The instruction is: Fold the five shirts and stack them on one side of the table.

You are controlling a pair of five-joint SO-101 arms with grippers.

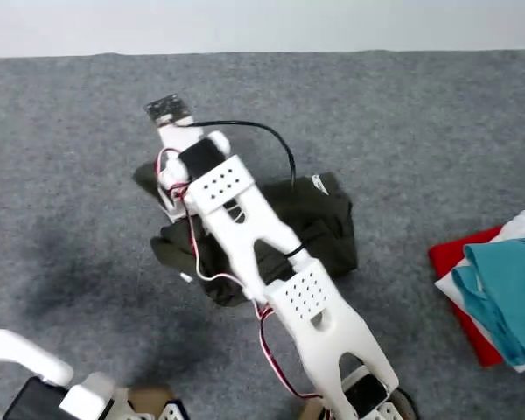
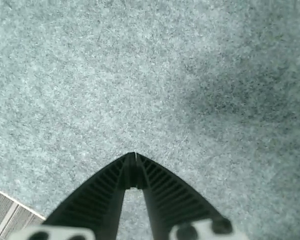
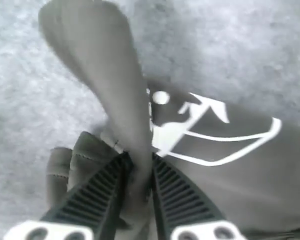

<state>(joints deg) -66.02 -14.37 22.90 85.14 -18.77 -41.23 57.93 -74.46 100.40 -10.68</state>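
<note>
Two white arms. Right gripper (image 3: 138,160): jaws pinching a raised fold of the one dark olive cloth shirt (image 3: 250,185). That shirt lies crumpled mid grey felt tabletop (image 1: 420,114), under the right arm (image 1: 271,254). Left gripper (image 2: 135,156): jaws pressed together on nothing, over bare tabletop. One pile at the tabletop's right edge, three layers countable: red folded shirt (image 1: 459,262) lowest, white shirt (image 1: 521,229), teal shirt (image 1: 507,297) on top. Olive shirt carries one white line graphic (image 3: 210,135) and a small white tag (image 1: 319,184); no writing legible.
</note>
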